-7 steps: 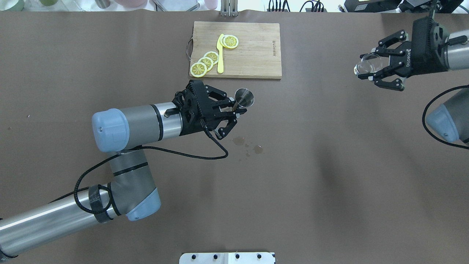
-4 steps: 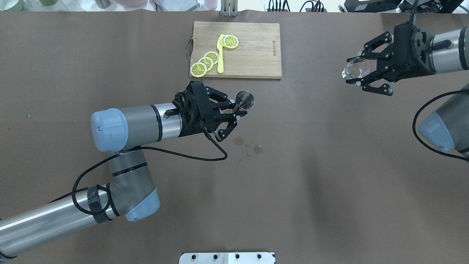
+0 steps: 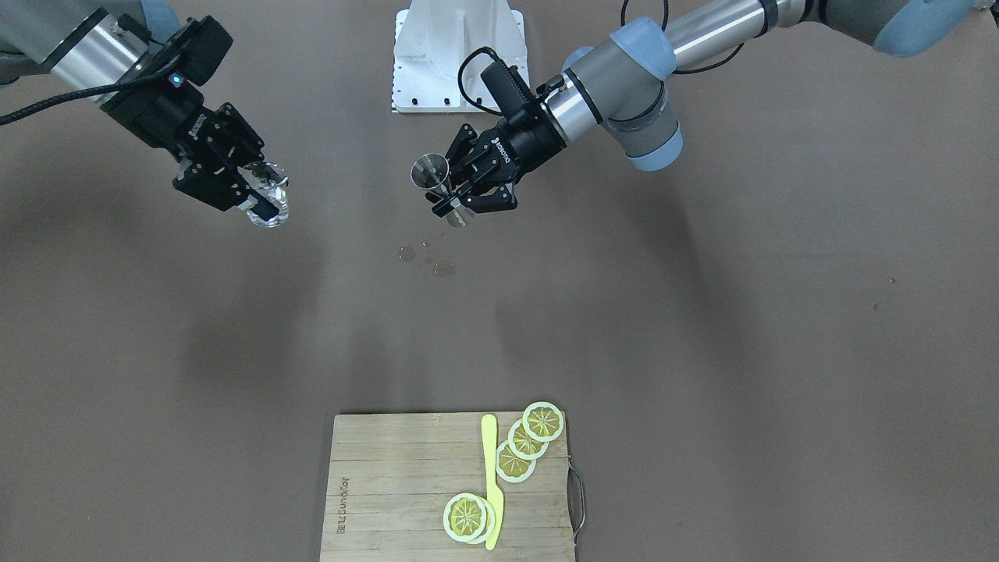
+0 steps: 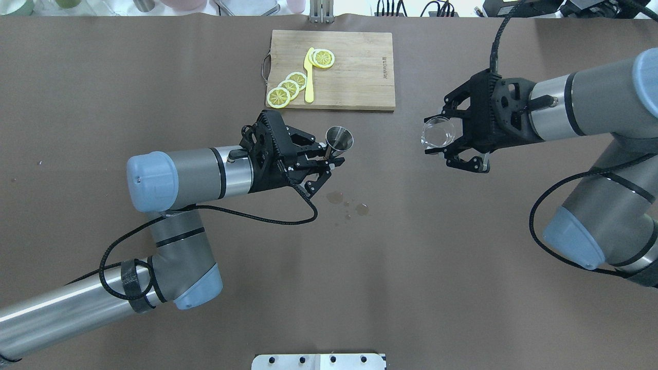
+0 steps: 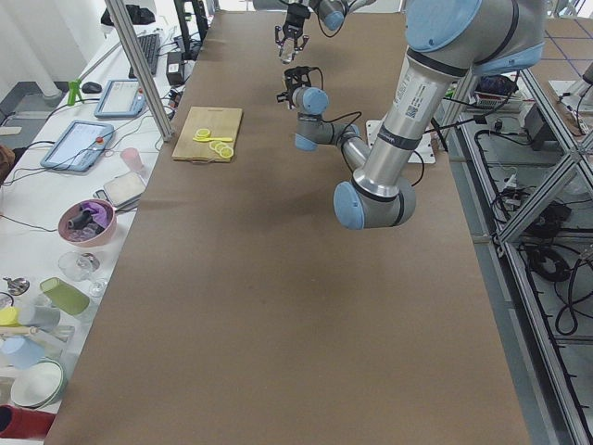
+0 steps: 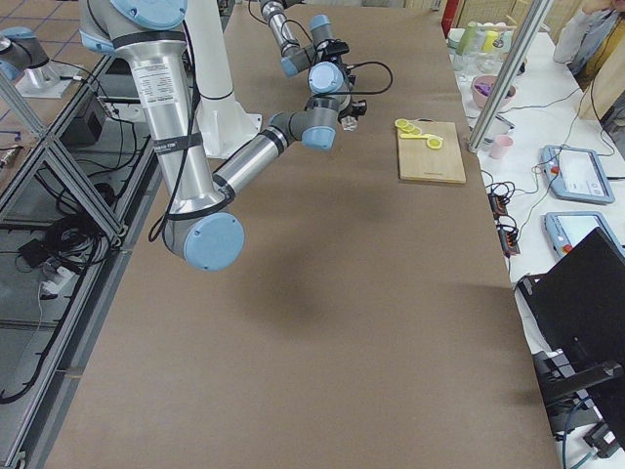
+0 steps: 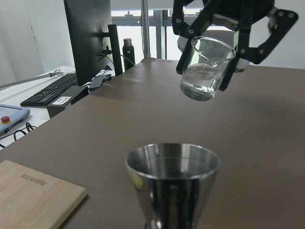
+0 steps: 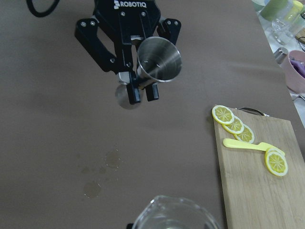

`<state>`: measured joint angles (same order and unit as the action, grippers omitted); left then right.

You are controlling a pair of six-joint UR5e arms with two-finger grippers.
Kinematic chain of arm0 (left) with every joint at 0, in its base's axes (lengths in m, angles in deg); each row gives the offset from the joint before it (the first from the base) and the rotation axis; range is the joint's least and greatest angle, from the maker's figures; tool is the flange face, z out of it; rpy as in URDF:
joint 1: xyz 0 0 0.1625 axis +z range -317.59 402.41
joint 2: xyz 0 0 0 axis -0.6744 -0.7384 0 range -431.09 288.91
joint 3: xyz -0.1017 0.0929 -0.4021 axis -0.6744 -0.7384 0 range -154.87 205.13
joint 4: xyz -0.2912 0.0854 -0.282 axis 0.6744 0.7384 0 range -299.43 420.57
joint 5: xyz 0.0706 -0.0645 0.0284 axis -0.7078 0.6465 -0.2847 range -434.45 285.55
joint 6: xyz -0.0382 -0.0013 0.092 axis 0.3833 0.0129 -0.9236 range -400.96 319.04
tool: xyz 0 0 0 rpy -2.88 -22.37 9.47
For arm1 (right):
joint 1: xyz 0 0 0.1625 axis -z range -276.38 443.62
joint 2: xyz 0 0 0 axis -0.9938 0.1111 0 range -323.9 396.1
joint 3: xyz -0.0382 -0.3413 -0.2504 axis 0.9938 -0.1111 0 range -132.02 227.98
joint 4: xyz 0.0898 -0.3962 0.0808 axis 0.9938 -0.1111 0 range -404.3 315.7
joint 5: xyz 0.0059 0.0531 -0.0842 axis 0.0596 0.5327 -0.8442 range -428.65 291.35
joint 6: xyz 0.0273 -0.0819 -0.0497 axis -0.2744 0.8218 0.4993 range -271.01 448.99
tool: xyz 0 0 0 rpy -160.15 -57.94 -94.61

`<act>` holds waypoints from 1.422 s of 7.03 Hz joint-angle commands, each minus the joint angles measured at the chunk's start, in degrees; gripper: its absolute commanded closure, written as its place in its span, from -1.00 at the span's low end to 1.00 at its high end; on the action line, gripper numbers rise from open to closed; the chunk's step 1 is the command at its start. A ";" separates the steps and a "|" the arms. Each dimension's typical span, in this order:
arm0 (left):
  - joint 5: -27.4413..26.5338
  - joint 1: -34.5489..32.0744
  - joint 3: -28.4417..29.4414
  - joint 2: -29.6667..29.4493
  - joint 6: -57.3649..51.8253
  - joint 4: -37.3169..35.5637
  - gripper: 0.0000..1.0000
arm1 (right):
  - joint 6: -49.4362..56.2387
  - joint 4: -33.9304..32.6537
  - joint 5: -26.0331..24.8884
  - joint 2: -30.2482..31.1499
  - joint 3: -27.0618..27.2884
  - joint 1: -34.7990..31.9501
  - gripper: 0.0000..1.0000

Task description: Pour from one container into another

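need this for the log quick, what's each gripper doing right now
Left gripper: closed, holding the metal cup.
Right gripper: closed, holding the glass.

Arms, two: left arm (image 4: pixel 175 177), right arm (image 4: pixel 591 103). Grippers, two: left gripper (image 4: pixel 330 155), right gripper (image 4: pixel 442 137). Jigger (image 4: pixel 340 139): one. Glass (image 4: pixel 437 132): one. Board (image 4: pixel 360 72): one. Knife (image 4: pixel 309 77): one. Lemon slices (image 4: pixel 289 87): four plainly seen, a fifth apparently tucked under the end one. Wet spots (image 4: pixel 335 197) on the table (image 4: pixel 462 257): four, two of them faint.
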<state>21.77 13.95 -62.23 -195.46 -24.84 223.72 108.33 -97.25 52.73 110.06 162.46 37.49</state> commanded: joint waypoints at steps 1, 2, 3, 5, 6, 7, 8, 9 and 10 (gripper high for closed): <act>0.20 -0.01 0.08 0.44 0.22 -0.02 1.00 | -4.19 -4.70 0.43 -2.42 0.92 1.30 1.00; 0.20 -0.01 0.08 0.53 0.13 -0.02 1.00 | -8.40 -4.71 1.12 -2.42 0.75 1.48 1.00; 0.11 -0.01 0.08 0.53 0.13 -0.02 1.00 | -12.01 -4.80 2.18 -2.51 0.75 1.48 1.00; 0.11 -0.01 0.60 0.53 -1.35 -0.02 1.00 | -14.42 -6.63 3.15 -4.25 0.57 1.57 1.00; 0.02 -0.10 0.69 0.53 -2.14 -0.02 1.00 | -14.42 -8.74 3.50 -5.75 0.57 1.57 1.00; 0.02 -0.10 0.69 0.53 -2.15 -0.02 1.00 | -14.42 -11.19 3.42 -6.89 0.74 1.57 1.00; 0.02 -0.01 0.69 0.53 -2.15 0.07 1.00 | -14.42 -13.83 2.98 -8.21 0.83 1.65 1.00; -0.15 -0.01 0.69 0.53 -2.24 -0.02 1.00 | -14.33 -16.03 2.72 -9.27 0.83 1.74 1.00; -0.33 -0.10 0.69 0.53 -2.50 0.07 1.00 | -14.16 -18.92 2.63 -10.58 0.83 1.74 1.00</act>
<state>21.63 13.90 -61.54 -194.93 -27.10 223.74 94.01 -112.82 55.56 101.04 163.27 39.19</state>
